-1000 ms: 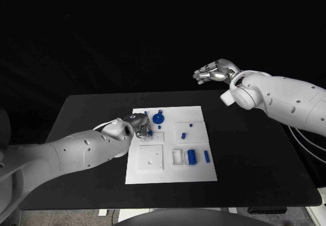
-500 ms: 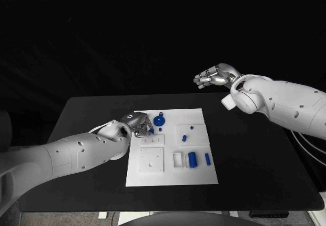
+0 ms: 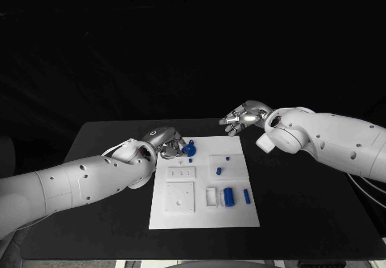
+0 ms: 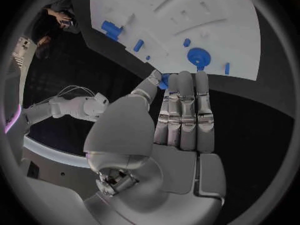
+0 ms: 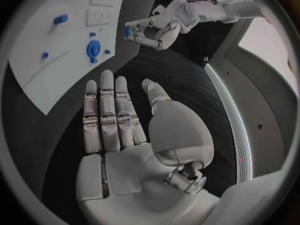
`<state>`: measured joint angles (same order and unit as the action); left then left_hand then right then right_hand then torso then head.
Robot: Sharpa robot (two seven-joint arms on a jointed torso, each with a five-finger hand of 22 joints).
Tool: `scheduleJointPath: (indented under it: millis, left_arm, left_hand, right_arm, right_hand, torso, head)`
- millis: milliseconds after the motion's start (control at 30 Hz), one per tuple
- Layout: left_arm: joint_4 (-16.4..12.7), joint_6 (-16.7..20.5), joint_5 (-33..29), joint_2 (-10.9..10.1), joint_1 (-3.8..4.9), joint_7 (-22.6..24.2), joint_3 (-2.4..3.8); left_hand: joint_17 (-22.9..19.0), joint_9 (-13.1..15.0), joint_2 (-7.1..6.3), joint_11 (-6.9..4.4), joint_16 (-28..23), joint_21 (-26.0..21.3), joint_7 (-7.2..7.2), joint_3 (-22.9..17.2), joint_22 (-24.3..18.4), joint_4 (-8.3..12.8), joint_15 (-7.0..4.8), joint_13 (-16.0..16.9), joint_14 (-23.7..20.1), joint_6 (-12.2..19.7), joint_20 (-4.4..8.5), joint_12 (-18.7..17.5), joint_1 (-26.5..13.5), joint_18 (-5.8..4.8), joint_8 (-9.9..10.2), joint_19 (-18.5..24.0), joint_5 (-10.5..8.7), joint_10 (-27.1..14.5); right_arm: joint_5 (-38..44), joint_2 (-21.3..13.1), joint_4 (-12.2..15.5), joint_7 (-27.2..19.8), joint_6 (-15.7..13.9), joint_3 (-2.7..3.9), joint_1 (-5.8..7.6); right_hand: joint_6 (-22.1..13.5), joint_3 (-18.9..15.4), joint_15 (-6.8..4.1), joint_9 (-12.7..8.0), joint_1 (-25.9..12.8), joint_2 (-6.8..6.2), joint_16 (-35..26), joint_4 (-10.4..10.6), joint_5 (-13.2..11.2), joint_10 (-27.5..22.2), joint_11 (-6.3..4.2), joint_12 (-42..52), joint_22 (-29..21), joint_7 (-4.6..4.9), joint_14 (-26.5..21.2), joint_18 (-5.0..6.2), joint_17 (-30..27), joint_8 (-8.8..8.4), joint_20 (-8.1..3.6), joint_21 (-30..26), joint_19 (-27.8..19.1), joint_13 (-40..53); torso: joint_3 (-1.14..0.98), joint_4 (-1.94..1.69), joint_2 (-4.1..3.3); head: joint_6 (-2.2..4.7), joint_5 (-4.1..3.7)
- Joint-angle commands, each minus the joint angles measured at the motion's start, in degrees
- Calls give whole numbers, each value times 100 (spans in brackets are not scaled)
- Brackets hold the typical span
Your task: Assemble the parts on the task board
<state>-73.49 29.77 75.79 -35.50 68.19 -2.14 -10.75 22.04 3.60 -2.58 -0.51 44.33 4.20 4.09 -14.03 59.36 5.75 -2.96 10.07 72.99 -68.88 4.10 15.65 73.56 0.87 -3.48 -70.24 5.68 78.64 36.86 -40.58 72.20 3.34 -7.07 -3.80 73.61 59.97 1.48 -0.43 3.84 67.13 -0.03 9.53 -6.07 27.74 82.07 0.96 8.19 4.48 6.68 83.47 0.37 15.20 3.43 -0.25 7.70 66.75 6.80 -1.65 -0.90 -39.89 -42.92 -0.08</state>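
The task board lies in the middle of the black table. At its 12 o'clock end sits a round blue disc part, and the left hand hangs just at the disc's 9 o'clock side. In the left wrist view a small blue part is pinched between the thumb and the fingertips, the other fingers straight and pressed side by side. The right wrist view shows the same blue piece at that hand's tips.

Toward the board's 3 o'clock side lie 2 small blue pegs, and nearer 5 o'clock a thick blue cylinder rests beside a slimmer blue pin — close, not touching.

The right hand hovers past the board's 1 o'clock corner, above the table — palm flat, fingers straight and close together, thumb apart, holding nothing.
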Motion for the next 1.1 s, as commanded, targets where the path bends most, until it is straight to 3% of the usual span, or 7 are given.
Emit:
scheduleJointPath:
  millis: [33, 100, 167, 267, 667, 767, 1100]
  left_arm:
    - [-163, 132, -172, -47, 55, 101, 34]
    - [-238, 139, -181, -73, 85, 100, 51]
    - [-309, 146, -187, -95, 111, 97, 65]
    - [-376, 151, -193, -113, 135, 92, 80]
    - [-436, 139, -152, -102, 161, 93, 100]
    - [-441, 135, -148, -93, 163, 95, 101]
    - [-457, 124, -101, -81, 167, 101, 101]
  left_hand:
    - [7, 8, -49, -6, -39, -14, -31, -9, -8, -29, -9, 0, 50, -13, 9, -20, 8, -53, -14, -38, -10, 49]
    - [10, 7, -51, -9, -38, -11, -33, -8, -10, -32, -12, -2, 58, -21, 11, -23, 8, -53, -12, -44, -10, 59]
    - [12, 7, -46, -11, -39, -10, -35, -11, -11, -33, -13, -3, 61, -28, 12, -26, 14, -53, -12, -47, -11, 65]
    - [14, 6, -47, -12, -43, -9, -36, -11, -15, -39, -15, -10, 67, -34, 14, -38, 14, -53, -10, -50, -12, 71]
    - [24, 6, -44, -16, -77, -8, -53, -13, -19, -47, -14, -36, 71, -105, 17, -94, 50, -57, -10, -47, -4, 100]
    - [24, 6, -44, -16, -77, -8, -53, -13, -19, -47, -14, -36, 71, -105, 17, -94, 50, -57, -10, -47, -4, 100]
    - [27, 6, -45, -16, -85, -8, -51, -12, -19, -51, -14, -42, 75, -98, 17, -108, 54, -56, -9, -45, -1, 104]
  right_arm:
    - [-41, -19, 212, 707, 352, -48, -11]
    - [-93, -25, 329, 844, 341, -88, -14]
    - [-180, -27, 452, 987, 313, -127, -16]
    - [-338, -26, 613, 1158, 233, -176, -19]
    - [-1030, 117, 1017, 1276, -482, -327, -33]
    - [-1121, 154, 1057, 1213, -657, -342, -43]
    - [-1212, 280, 1059, 1165, -1008, -356, -70]
  right_hand:
    - [43, -32, -152, -5, 31, -69, 380, -2, -34, 190, -96, 366, 1, -53, 253, -20, 715, 22, -196, 105, 420, 309]
    - [86, -88, -251, 0, 49, -67, 1021, 7, -33, 71, -154, 955, 21, -93, 131, -33, 1814, 35, -328, 211, 761, 900]
    - [84, -111, -284, -1, 59, -6, 1737, 22, -28, -304, -177, 1834, 48, -99, -263, -24, 2917, 26, -362, 295, 867, 1777]
    - [75, -112, -304, -1, 39, -2, 2057, 25, -39, -526, -187, 2321, 98, -101, -400, -24, 3468, 21, -406, 414, 900, 2280]
    - [-81, -254, -290, -6, -32, 14, 2008, 140, -313, -561, -165, 2417, 123, -77, -388, -20, 3707, 18, -389, 541, 824, 2438]
    - [-90, -369, -284, -5, -41, 33, 1984, 212, -486, -561, -156, 2421, 113, -77, -386, -21, 3722, 19, -382, 550, 814, 2446]
    - [-176, -545, -275, -14, -29, 78, 1954, 358, -580, -561, -142, 2432, 92, -61, -375, -20, 3749, 15, -374, 565, 806, 2462]
  torso:
    - [2, -2, 0]
    - [1, -2, -1]
    - [3, 0, -4]
    - [3, 5, -12]
    - [-2, -1, -20]
    - [1, -8, -24]
    - [1, 4, -18]
  head:
    - [50, 15]
    - [75, 23]
    - [97, 27]
    - [115, 29]
    - [189, 26]
    - [190, 29]
    - [176, 51]
